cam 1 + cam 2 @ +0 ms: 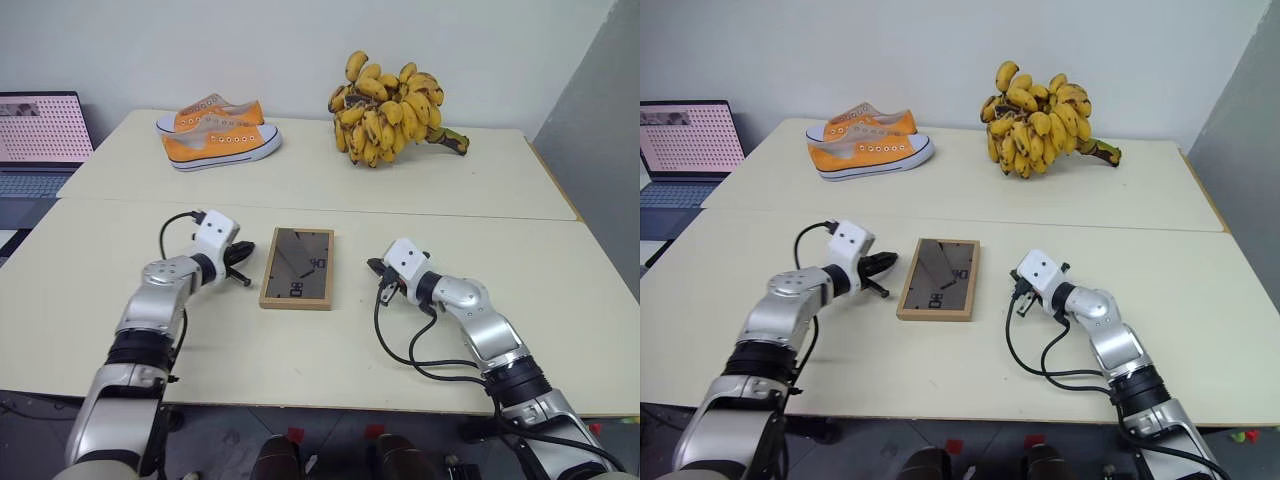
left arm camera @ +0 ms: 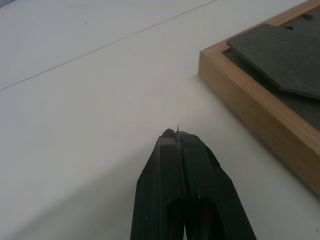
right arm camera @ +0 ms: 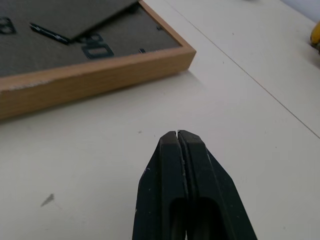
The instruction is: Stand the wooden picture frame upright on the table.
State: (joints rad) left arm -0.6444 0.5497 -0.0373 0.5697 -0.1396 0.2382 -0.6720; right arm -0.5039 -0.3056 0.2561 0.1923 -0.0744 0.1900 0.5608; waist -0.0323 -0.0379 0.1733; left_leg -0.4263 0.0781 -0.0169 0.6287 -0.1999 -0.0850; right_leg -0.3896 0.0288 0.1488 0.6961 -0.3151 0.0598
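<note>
The pale cream worktop [image 1: 330, 340] carries everything; a seam runs across it between its far and near halves. Beyond its far left corner sits an open laptop [image 1: 40, 140]. On the far half lie a bunch of ripe bananas [image 1: 390, 110] towards the far right edge and a pair of orange sneakers [image 1: 215, 135] towards the far left.

The wooden picture frame [image 1: 297, 268] lies flat on the near half, about midway between the side edges, its dark back panel and stand flap facing up.

The left pincer [image 1: 240, 258] hangs just beside the frame's left long edge, fingers pressed together on nothing, apart from the wood. The right pincer [image 1: 378, 268] points at the frame's right long edge from a little further off, likewise shut and empty.

The step in hand looks like the approach: both arms flank the frame, nothing gripped. Next, I judge, one pincer must part or wedge under an edge to tip the frame up, the other steadying it, with the stand flap swung out so it can bear the frame.
</note>
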